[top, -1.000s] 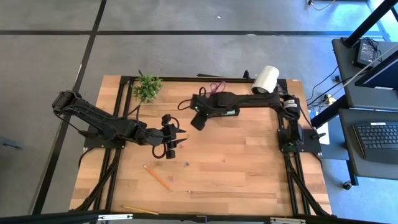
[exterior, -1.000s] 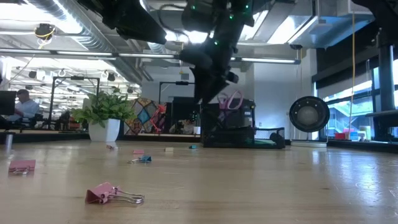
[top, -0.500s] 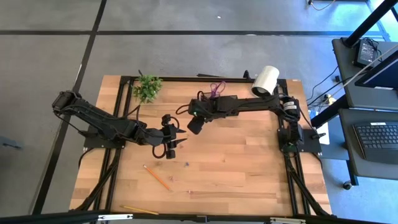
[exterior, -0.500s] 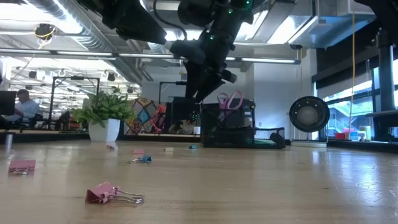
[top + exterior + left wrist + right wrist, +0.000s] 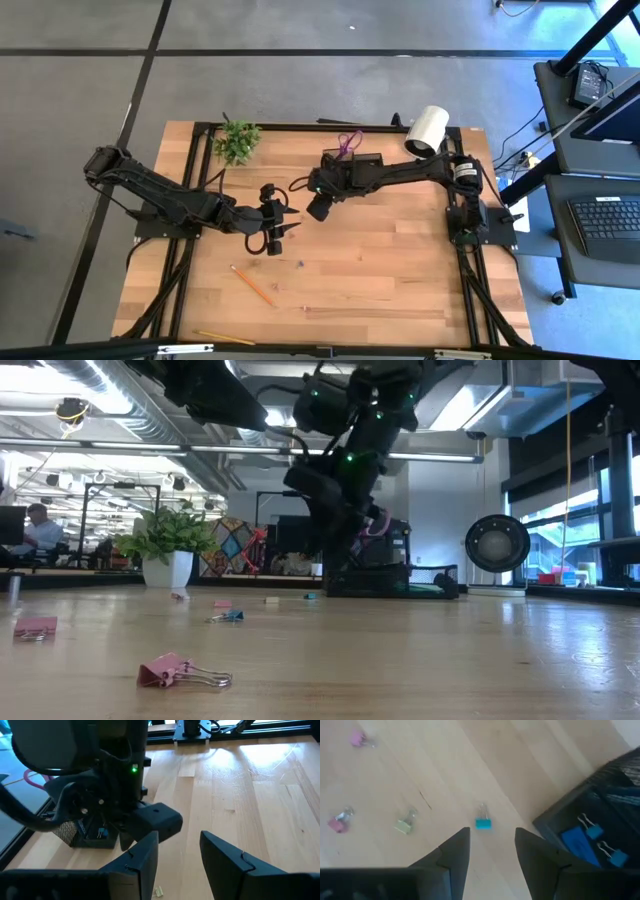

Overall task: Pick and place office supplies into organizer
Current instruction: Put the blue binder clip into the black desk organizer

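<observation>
The black mesh organizer (image 5: 362,160) stands near the table's far edge, with purple-handled scissors (image 5: 347,140) sticking up out of it. In the right wrist view its compartment (image 5: 592,827) holds blue binder clips. My right gripper (image 5: 316,208) hangs open just left of the organizer, tipped down over a blue binder clip (image 5: 483,822) lying on the table. My left gripper (image 5: 290,222) is open and waits mid-table, pointing toward the right arm. An orange pencil (image 5: 253,285) and a yellow pencil (image 5: 225,338) lie near the near edge.
Loose binder clips lie about: pink ones (image 5: 180,672) (image 5: 35,627) and a blue one (image 5: 228,616) in the low view, and pink (image 5: 340,821) and pale green (image 5: 406,824) ones in the right wrist view. A potted plant (image 5: 237,141) and a white cylinder (image 5: 428,129) stand at the far edge.
My right gripper has swung off the top of the organizer, come down toward the table and tipped more steeply downward, ending beside the organizer's left side. The organizer now shows uncovered in the high view. My left arm has kept still.
</observation>
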### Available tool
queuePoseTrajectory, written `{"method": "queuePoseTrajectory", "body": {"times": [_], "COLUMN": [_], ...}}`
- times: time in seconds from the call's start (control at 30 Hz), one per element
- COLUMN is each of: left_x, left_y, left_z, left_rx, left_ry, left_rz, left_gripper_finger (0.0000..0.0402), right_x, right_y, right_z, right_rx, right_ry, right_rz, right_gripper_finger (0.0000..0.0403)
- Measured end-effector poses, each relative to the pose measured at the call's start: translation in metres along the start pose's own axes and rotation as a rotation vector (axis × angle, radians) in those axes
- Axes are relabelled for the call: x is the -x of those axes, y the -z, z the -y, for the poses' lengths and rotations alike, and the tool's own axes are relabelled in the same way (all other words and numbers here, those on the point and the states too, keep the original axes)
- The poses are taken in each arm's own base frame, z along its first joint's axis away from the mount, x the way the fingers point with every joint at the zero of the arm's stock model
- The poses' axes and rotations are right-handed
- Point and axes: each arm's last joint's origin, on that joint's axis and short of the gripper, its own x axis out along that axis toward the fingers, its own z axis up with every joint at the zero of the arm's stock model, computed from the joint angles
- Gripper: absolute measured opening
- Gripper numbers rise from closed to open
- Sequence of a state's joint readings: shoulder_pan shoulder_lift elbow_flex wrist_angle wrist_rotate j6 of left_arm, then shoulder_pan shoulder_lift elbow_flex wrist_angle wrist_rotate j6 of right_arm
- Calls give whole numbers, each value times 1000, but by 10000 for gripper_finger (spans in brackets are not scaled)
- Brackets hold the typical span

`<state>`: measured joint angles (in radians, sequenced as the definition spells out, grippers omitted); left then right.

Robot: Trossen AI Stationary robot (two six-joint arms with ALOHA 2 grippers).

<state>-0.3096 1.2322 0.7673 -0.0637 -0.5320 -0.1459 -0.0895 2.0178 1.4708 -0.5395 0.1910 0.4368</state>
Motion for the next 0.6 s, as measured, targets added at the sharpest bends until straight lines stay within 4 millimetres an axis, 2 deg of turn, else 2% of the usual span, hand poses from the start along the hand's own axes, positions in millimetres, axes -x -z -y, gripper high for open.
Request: {"method": "queuePoseTrajectory", "body": {"times": [0.3, 0.6], "left_x": [0, 0], "left_y": [0, 0], "left_z": [0, 0], "left_rx": [0, 25], "left_ry": [-1, -1], "left_rz": [0, 0], "left_gripper_finger": [141, 141], "right_x": [-12, -21], "right_y": [10, 6], "right_z": [0, 1], "right_rx": [-12, 3], "right_ry": [-72, -80], "right_rz": [11, 44], "right_gripper_finger": [161, 161]}}
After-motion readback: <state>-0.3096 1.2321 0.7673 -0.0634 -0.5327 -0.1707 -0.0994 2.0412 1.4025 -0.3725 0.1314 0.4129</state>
